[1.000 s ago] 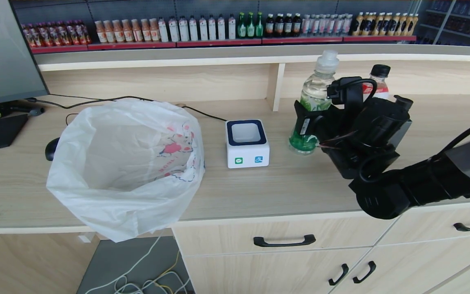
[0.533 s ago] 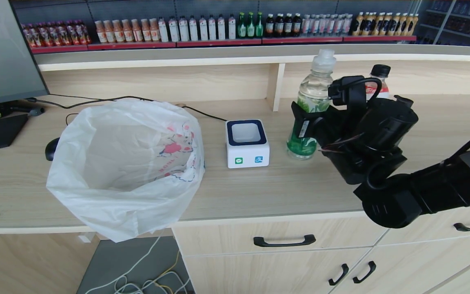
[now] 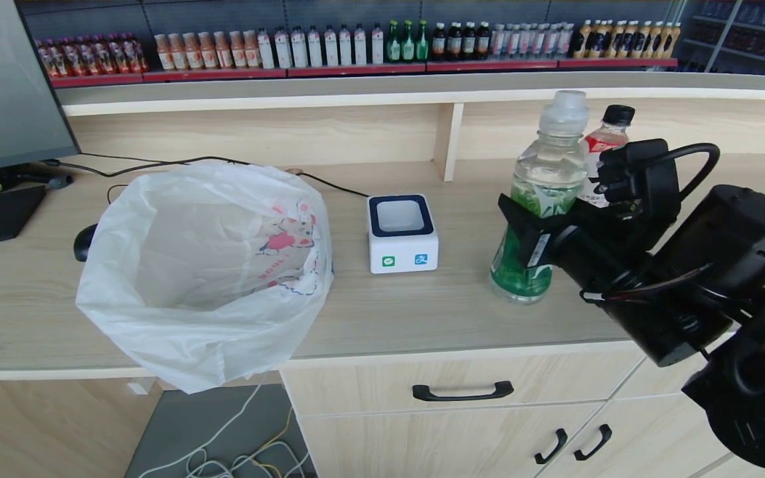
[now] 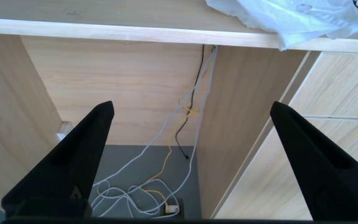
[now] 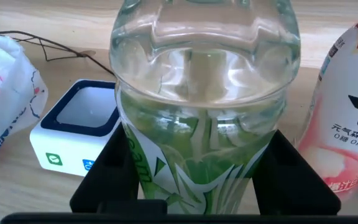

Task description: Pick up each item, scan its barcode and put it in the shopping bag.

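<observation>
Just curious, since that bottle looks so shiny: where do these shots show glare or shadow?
Right wrist view: bright highlights streak the clear top of the green-label bottle held in the right gripper. Head view: the scanner has a pale top window, likely reflected light; shadows on the counter are faint. Left wrist view: the open left gripper reads as dark silhouettes against lit wood.
</observation>
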Tool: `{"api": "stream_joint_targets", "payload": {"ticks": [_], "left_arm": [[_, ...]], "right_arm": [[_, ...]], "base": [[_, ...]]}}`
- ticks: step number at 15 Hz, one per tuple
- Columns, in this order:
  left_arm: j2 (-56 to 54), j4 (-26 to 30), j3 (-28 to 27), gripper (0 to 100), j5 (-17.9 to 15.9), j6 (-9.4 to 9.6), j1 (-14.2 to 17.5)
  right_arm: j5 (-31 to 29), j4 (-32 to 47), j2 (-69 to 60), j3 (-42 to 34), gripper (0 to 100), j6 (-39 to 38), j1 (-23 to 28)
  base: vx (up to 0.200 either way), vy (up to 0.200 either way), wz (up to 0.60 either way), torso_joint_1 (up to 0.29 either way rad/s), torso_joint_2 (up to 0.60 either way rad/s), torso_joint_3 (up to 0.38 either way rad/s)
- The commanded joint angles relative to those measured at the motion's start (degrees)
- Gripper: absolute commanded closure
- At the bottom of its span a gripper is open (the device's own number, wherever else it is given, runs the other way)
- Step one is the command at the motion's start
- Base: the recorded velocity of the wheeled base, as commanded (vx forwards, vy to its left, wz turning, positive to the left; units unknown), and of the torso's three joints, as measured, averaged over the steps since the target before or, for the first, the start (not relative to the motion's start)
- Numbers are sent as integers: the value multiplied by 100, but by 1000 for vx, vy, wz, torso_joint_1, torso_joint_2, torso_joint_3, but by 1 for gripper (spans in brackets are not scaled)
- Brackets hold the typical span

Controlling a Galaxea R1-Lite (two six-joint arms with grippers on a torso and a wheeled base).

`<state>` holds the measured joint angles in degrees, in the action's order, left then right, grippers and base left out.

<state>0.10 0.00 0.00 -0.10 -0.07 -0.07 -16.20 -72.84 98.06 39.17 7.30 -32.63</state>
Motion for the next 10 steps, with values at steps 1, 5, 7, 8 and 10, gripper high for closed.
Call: {"api": "stream_joint_targets", "payload": {"ticks": [1, 5, 7, 8, 10], "left_arm": [[-1, 0, 0, 0, 1, -1, -1], [-1, 0, 0, 0, 1, -1, -1], [-1, 0, 0, 0, 1, -1, -1], [-1, 0, 0, 0, 1, -1, -1], [-1, 0, 0, 0, 1, -1, -1]], "right_arm": [[3, 24, -947, -515, 100, 8, -85], [-6, 33, -1615, -1227, 100, 17, -156], [3, 33, -1834, -1456, 100, 17, -156], [21, 33, -1905, -1570, 100, 17, -156], [29, 33, -1887, -1535, 100, 17, -191]], "base": [[0, 0, 0, 0, 0, 0], [0, 0, 0, 0, 0, 0], [0, 0, 0, 0, 0, 0], [0, 0, 0, 0, 0, 0], [0, 0, 0, 0, 0, 0]]}}
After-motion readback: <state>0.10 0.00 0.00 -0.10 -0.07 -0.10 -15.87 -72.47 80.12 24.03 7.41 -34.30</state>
